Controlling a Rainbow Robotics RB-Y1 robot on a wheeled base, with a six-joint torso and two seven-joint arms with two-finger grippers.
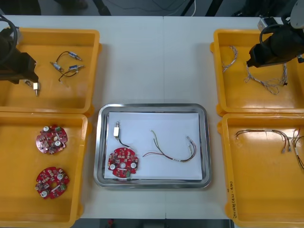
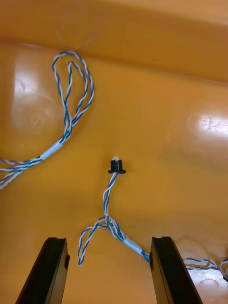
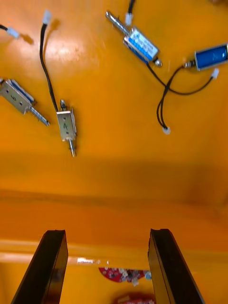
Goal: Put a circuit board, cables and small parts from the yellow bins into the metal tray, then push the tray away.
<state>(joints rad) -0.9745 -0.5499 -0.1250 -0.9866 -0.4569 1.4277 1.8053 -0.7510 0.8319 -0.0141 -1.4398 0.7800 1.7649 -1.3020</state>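
Closest under the lens, the left gripper [image 3: 107, 235] hangs wide open and empty over the near wall of the yellow plastic bin [image 1: 93, 71] at the table's [image 1: 152, 57] far-left corner, with small boxy metal parts [image 3: 66, 124] on black leads lying beyond its fingertips. Round red circuit boards [image 1: 51, 139] sit in the near-left bin [image 1: 42, 117]. At the middle of the table's near edge, the shiny rectangular metal tray [image 1: 152, 107], white inside, already carries one red board [image 1: 123, 164], one metal part [image 1: 117, 131] and a thin red and yellow cable [image 1: 173, 151]. Over the far-right bin [image 1: 218, 88], the right gripper [image 2: 109, 240] is the one at work: jaws fully spread, gripping nothing, straddling a twisted blue and white cable [image 2: 108, 219]. By my reading, the step in hand is fetching that cable, the one kind the tray lacks. Its long axis runs slantwise between the fingers, towards the right-hand one, black plug end pointing away from them, tail trailing past one finger. Next, I judge, the gripper must drop and close across the strand, square to its run, low enough to pinch so thin a wire.
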